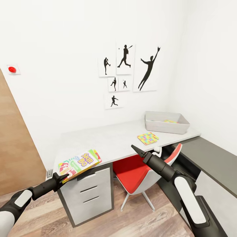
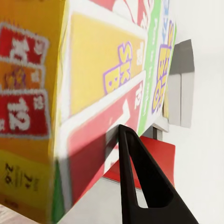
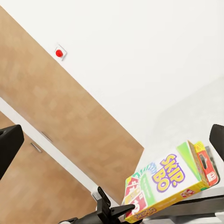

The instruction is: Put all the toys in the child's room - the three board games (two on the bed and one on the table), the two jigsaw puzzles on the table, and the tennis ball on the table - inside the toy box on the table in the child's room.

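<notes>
— What has the left arm got?

— Its fingers [image 1: 62,178] are clamped on one end of the Skip-Bo board game [image 1: 80,163], which juts out ahead of them over the near end of the counter [image 1: 108,140]. Pinching the edge leaves the rest of the box free, probably so it can go into the bin far end first.

— And the right arm?

— Its fingers [image 1: 138,151] carry nothing and look wide apart, with a jigsaw puzzle [image 1: 147,138] lying flat on the counter just beyond their tips.

— The toy box [image 1: 167,122]?

— At the far end of the counter, well beyond both sets of fingers. Something patterned like a puzzle [image 1: 170,121] shows inside; the rest is hidden by its wall.
</notes>
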`<state>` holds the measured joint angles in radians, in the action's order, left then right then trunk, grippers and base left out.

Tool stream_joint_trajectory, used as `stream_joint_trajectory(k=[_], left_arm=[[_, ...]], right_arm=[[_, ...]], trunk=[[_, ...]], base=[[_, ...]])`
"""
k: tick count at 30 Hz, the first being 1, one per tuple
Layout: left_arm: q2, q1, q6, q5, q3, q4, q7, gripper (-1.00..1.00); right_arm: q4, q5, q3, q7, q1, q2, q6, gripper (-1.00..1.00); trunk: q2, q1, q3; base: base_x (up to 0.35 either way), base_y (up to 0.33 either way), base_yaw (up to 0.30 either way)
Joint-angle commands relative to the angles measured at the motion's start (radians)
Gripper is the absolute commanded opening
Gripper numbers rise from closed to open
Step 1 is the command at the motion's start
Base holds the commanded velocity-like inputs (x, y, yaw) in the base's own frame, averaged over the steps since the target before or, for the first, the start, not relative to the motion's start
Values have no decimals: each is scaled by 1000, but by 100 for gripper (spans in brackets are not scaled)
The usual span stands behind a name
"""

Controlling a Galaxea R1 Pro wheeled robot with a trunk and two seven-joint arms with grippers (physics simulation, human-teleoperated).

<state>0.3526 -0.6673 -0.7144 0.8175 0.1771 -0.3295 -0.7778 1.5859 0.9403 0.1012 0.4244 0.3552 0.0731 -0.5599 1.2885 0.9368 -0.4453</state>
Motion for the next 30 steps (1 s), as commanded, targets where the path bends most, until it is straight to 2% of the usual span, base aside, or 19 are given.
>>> stream_joint_trajectory(k=[1, 11, 19, 24, 30], left_arm=[[0, 0, 15, -35, -2, 3, 2, -100], [0, 0, 15, -35, -2, 3, 2, -100], [0, 0, 18, -35, -3, 3, 2, -100], [0, 0, 50, -35, -4, 3, 2, -100], [-1, 0, 56, -35, -4, 3, 1, -100]], right_arm=[[0, 6, 0, -1, 1, 0, -5, 100], [0, 6, 2, -1, 1, 0, -5, 100], [0, 6, 2, -1, 1, 0, -5, 100], [0, 5, 2, -1, 1, 0, -5, 100], [0, 5, 2, -1, 1, 0, -5, 100]], trunk=[[0, 0, -1], [0, 0, -1], [-56, -31, 24], [-91, -50, 39], [-133, -73, 58]], base=[[0, 0, 0], [0, 0, 0], [0, 0, 0], [0, 0, 0], [0, 0, 0]])
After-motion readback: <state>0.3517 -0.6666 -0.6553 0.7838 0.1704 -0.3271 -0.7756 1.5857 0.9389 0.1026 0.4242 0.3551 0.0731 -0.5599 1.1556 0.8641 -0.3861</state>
